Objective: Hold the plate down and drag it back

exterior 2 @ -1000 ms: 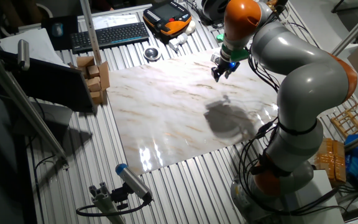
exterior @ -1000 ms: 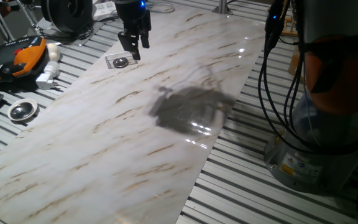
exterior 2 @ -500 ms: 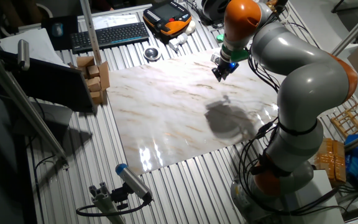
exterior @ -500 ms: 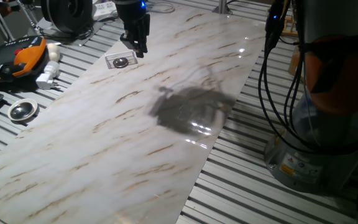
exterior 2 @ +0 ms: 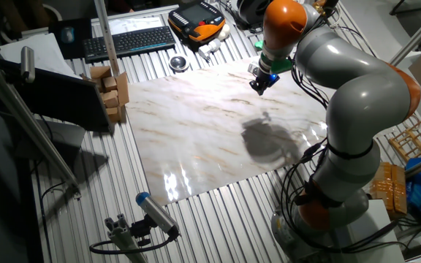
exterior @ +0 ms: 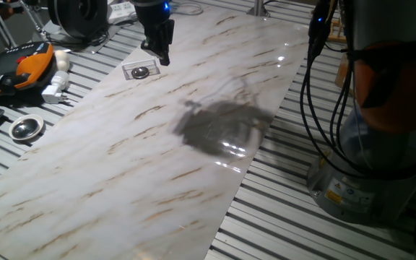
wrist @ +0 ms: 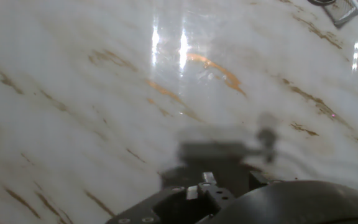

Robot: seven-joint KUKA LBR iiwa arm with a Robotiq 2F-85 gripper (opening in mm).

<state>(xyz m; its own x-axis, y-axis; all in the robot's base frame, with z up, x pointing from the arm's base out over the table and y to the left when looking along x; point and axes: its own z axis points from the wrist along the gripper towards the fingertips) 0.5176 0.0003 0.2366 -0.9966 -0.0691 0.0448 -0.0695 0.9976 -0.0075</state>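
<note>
The plate (exterior: pixel 141 71), a small shiny disc, lies on a clear flat rectangular piece (exterior: pixel 129 71) at the far left edge of the marble slab (exterior: pixel 193 144). The gripper (exterior: pixel 164 60) hangs just right of it, above the slab, fingers drawn together into one narrow point, holding nothing. The grey and orange arm (exterior 2: pixel 342 95) reaches over the slab from its base beside the table. In the hand view only the piece's corner (wrist: pixel 344 9) shows at the top right edge; the fingertips are visible at the bottom centre. Off the slab sit a larger round metal dish (exterior: pixel 26 128), an orange handheld controller (exterior: pixel 20 66) and a keyboard (exterior 2: pixel 130 40)
</note>
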